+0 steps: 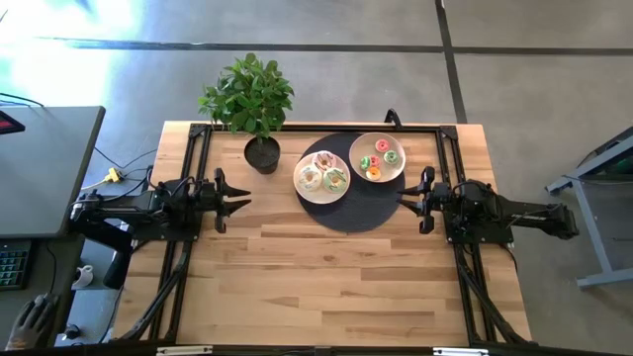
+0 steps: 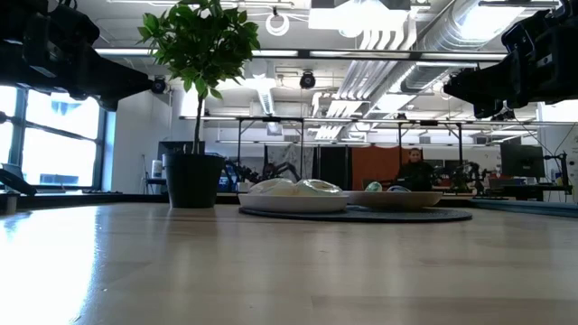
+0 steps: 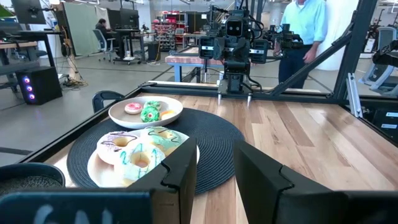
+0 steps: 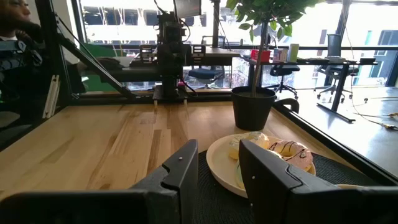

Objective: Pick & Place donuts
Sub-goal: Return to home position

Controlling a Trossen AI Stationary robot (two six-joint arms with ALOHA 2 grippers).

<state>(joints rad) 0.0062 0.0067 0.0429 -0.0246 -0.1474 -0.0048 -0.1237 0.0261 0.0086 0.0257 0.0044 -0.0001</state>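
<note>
Donuts (image 1: 334, 181) lie on two plates atop a round black woven mat (image 1: 361, 213). Three large frosted rings are on the round white plate (image 1: 300, 170) at the mat's 9 o'clock. Five tiny coloured ones are on the round beige plate (image 1: 361, 145) at its 1 o'clock. A leafy green plant in a black pot (image 1: 262, 155) stands at the mat's 10 o'clock. Above the light wooden table (image 1: 326, 287), the left gripper (image 1: 235, 200) hangs at 9 o'clock and the right gripper (image 1: 413, 200) at 3 o'clock. Both are empty, with fingers moderately parted.
</note>
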